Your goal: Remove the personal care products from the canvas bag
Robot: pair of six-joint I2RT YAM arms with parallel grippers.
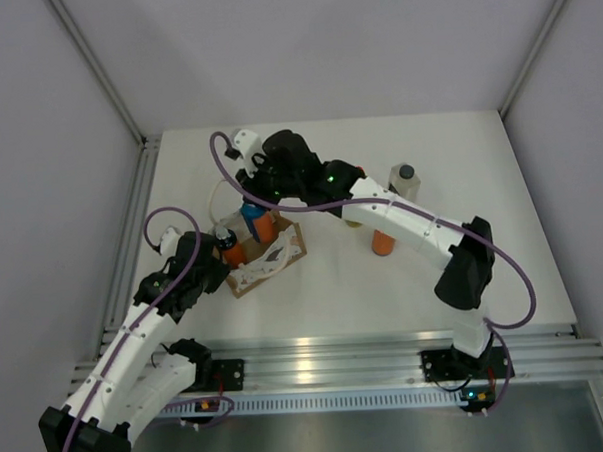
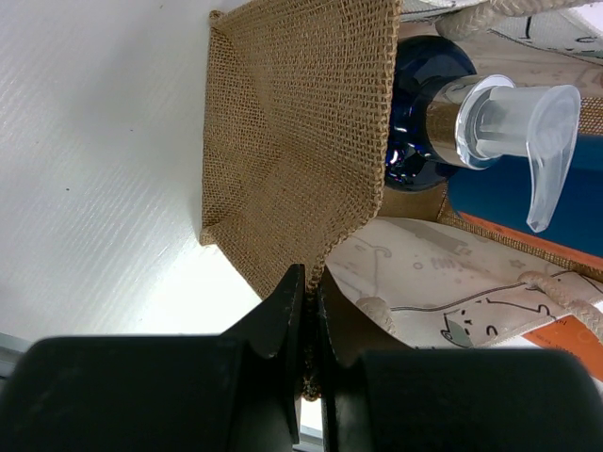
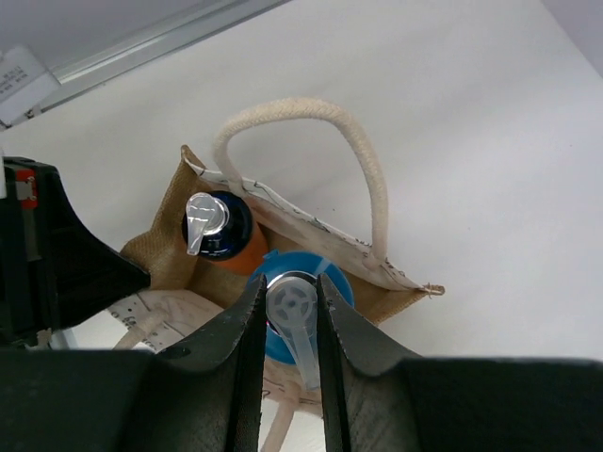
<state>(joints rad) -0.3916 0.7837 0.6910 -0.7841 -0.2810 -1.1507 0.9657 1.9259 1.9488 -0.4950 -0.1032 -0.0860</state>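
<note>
While the left hand (image 1: 221,258) holds the canvas bag (image 1: 273,259) down, the right hand (image 1: 256,210) is at the step of pulling out the blue bottle (image 1: 253,223).

From above, the bag sits left of centre on the white bench (image 1: 335,305). A whitish square bottle (image 1: 407,179) and an orange bottle (image 1: 382,240) stand on the bench well to its right, so at least two products are out. A glimpse of yellow beside them, half hidden by the right arm, may be a third. The left arm runs up from the near left corner, bent low to the bag's left end. The right arm rises from the near right, elbow out to the right, forearm reaching left across the bench over the bag.

From the left wrist, the two fingers are pressed together on the brown woven edge of the bag, pinching the fabric. Beyond them a dark-capped bottle (image 2: 424,104) with a clear pump head lies against the blue one inside the bag.

From the right wrist, looking down into the bag's mouth, the fingers are closed on either side of the blue bottle's pump head, gripping it. The dark-capped bottle stands just beside it, and a white rope handle (image 3: 372,179) arches behind.

The next move probably calls for a straight lift until the bottle clears the rim and rope, then a carry to the right.
</note>
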